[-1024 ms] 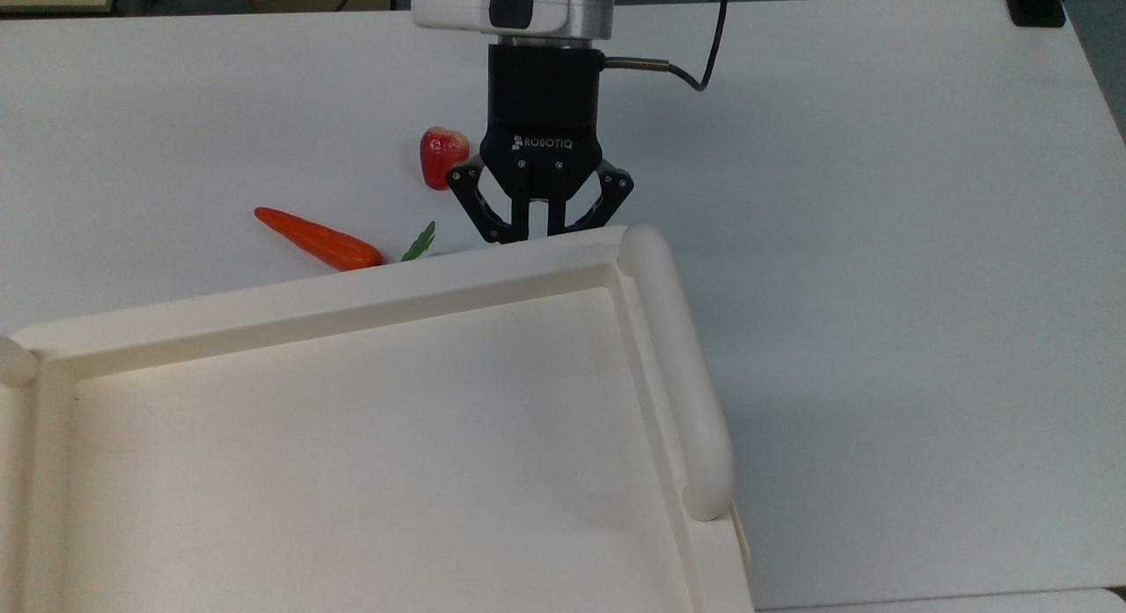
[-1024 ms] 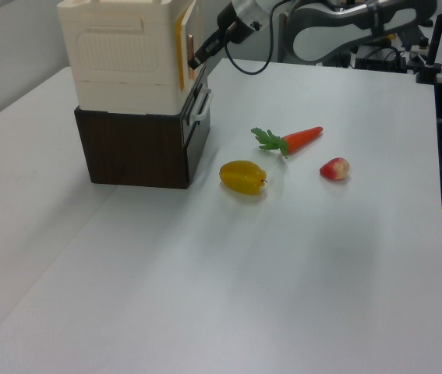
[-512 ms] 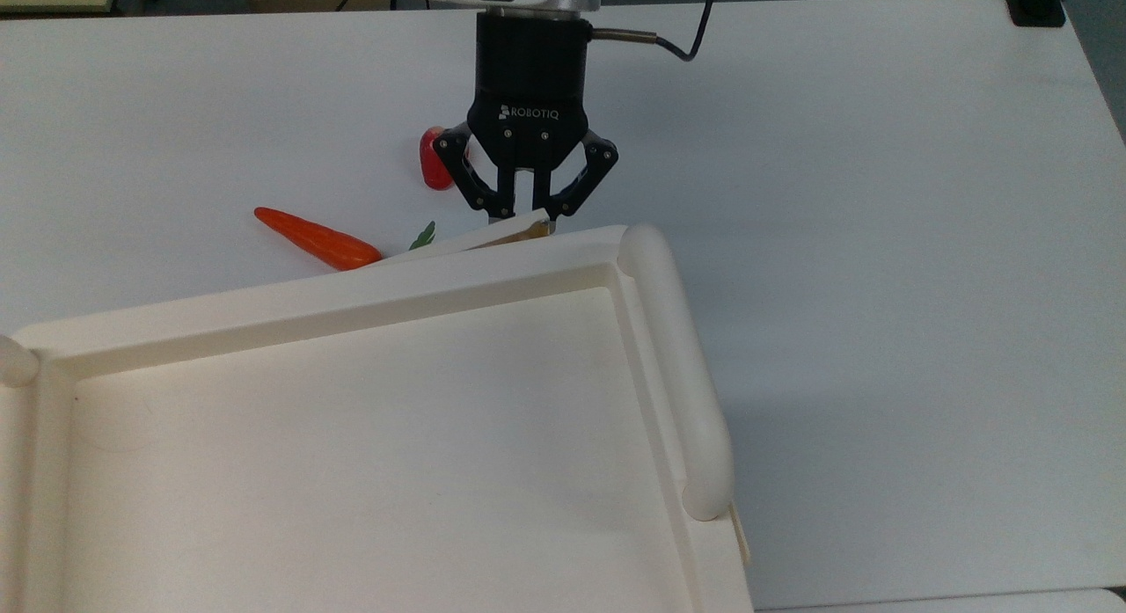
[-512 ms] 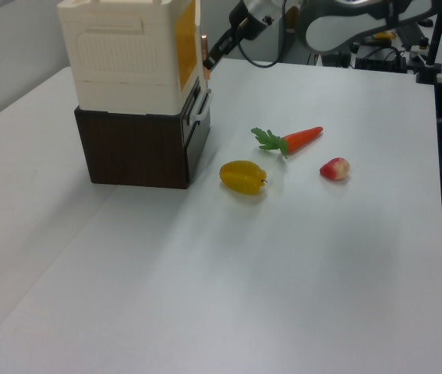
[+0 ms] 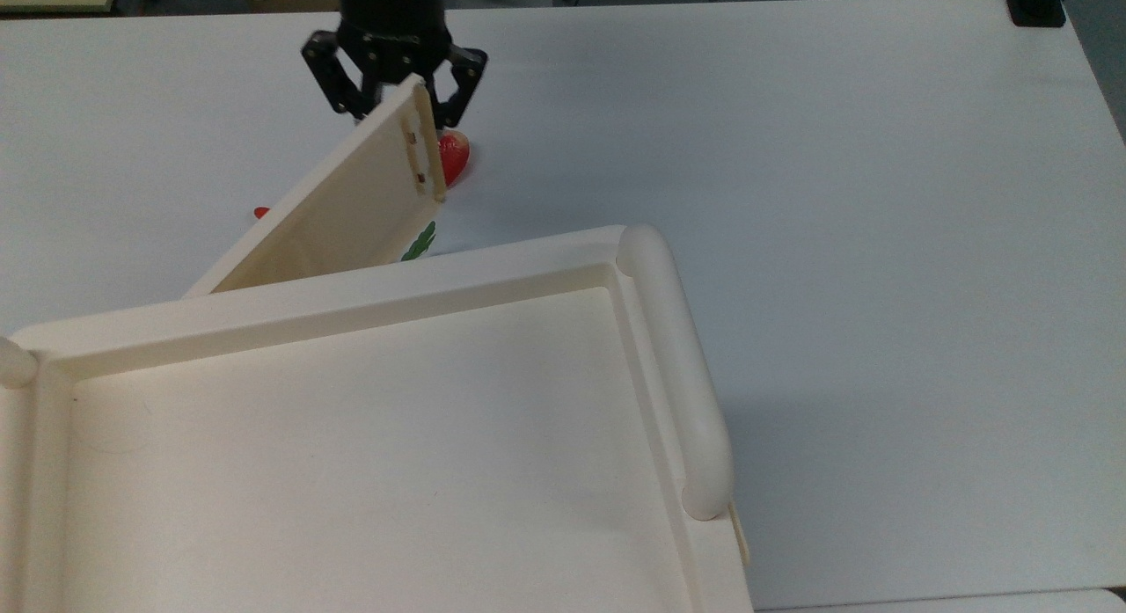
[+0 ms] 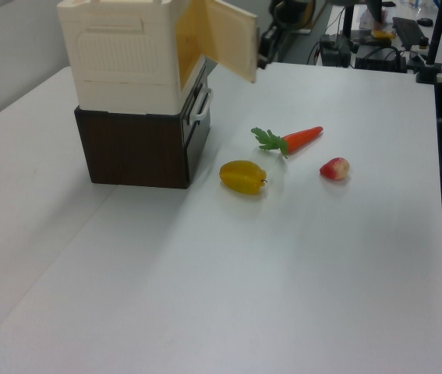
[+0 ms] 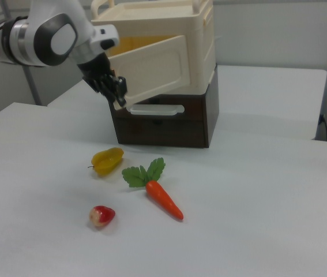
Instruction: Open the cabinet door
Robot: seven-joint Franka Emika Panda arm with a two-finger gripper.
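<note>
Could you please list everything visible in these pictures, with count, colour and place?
Cream plastic cabinet: one, cream, on the dark base, table's far corner in the left view.
Dark brown wooden base: one, brown, under the cabinet.
Thin flat cream cabinet door: one, cream, swung partly open.
White table: one, white.
Orange toy carrot with green leaves: one, on the table in front of the cabinet.
Yellow toy fruit: one, beside the carrot's leaves.
Red toy fruit: one, farthest from the cabinet.
Black two-finger gripper: one, black, at the door's free edge.
</note>
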